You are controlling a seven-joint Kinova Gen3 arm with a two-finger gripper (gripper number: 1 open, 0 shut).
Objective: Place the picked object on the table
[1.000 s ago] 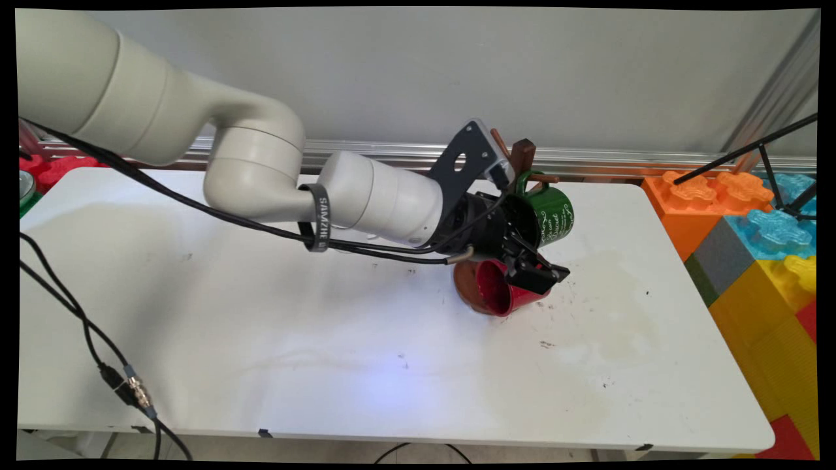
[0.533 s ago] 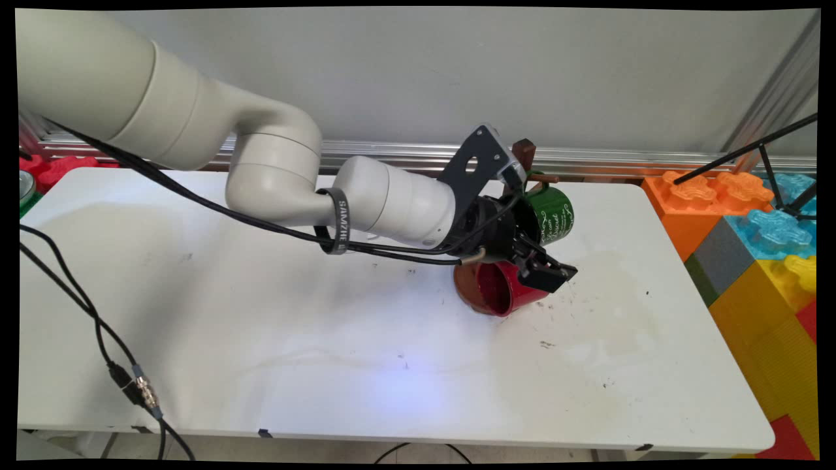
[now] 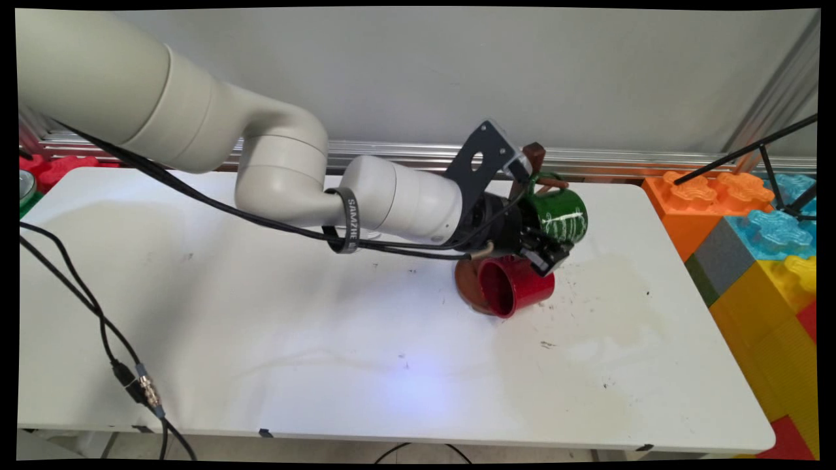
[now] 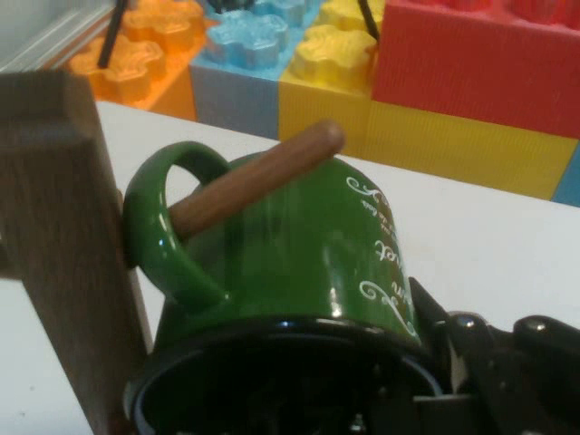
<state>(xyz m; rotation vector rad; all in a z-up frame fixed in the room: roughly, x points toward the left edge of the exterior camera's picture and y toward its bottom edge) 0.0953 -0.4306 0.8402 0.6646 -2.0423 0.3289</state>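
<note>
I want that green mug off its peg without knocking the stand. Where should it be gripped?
Probably by the rim of the green mug at its open mouth, on the side away from the wooden post. The handle hangs on the peg, so pull along the peg towards its free tip.

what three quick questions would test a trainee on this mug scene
1. True or false: the green mug hangs by its handle on a wooden peg.
2. Choose one: the red mug is A) upright, B) hanging by its handle from the stand, C) stacked inside the other mug.
3. Short answer: which mug is the tool closest to?

Key: 1 true; 2 B; 3 the green mug, whose rim sits right at the tool in the hand view.
</note>
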